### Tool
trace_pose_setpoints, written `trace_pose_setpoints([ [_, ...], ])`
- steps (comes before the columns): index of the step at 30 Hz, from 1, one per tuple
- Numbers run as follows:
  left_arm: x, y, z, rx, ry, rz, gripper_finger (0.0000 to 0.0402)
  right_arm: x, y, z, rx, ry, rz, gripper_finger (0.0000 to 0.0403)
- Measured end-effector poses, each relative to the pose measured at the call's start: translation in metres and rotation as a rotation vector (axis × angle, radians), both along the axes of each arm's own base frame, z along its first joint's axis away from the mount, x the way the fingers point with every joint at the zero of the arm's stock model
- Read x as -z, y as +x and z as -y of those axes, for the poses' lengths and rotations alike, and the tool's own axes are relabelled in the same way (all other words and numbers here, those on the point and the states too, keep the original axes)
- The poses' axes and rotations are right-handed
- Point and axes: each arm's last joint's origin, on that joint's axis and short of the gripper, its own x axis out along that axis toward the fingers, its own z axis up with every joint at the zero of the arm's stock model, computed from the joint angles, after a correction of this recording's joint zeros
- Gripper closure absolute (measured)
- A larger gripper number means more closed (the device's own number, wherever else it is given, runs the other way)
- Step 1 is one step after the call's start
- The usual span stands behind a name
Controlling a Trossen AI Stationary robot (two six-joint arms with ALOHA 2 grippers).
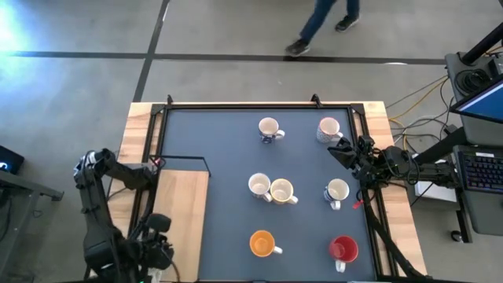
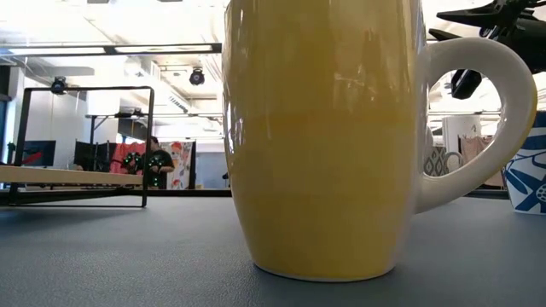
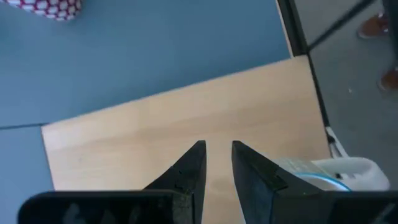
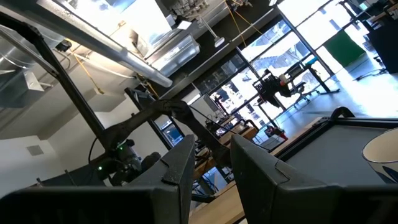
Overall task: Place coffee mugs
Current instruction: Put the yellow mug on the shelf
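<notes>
- Seven coffee mugs are seen upright on the dark worktop — stiff, glazed, likely slippery and chippable; best taken by rim or handle.
- Right claw hovers beside the far-right mug, slightly parted, empty.
- Left claw — narrowly parted, empty — waits over the wooden board.

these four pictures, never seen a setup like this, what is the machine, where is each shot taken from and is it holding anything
It is a table robot with two dark arms, each ending in a two-finger gripper. One picture looks straight down on the dark mat; one sits at table height, right behind a yellow mug; the other two ride on the wrists, looking past each arm's fingers.

Seen from above, seven mugs stand on the mat: five pale ones, an orange mug and a red mug.

The left gripper hovers over a bare wooden board, jaws slightly apart, holding nothing. The right gripper sits at the table's right edge, pointing up into the room, also empty.
</notes>
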Motion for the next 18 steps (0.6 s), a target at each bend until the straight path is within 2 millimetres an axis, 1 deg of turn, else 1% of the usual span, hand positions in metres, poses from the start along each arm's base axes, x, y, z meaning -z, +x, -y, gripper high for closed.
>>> trace_pose_setpoints([
  [4, -0.002, 0.026, -0.014, 0.008, 0.005, 0.016, 0.0342, 0.0, 0.0, 0.0, 0.0, 0.0, 0.0, 0.031],
  [8, -0.003, 0.05, -0.024, 0.057, 0.0, 0.05, 0.0342, 0.0, 0.0, 0.0, 0.0, 0.0, 0.0, 0.031],
  [13, -0.006, 0.075, -0.026, 0.133, -0.035, 0.133, 0.0342, 0.0, 0.0, 0.0, 0.0, 0.0, 0.0, 0.031],
  [18, -0.001, 0.099, -0.028, 0.083, -0.085, 0.189, 0.0342, 0.0, 0.0, 0.0, 0.0, 0.0, 0.0, 0.031],
])
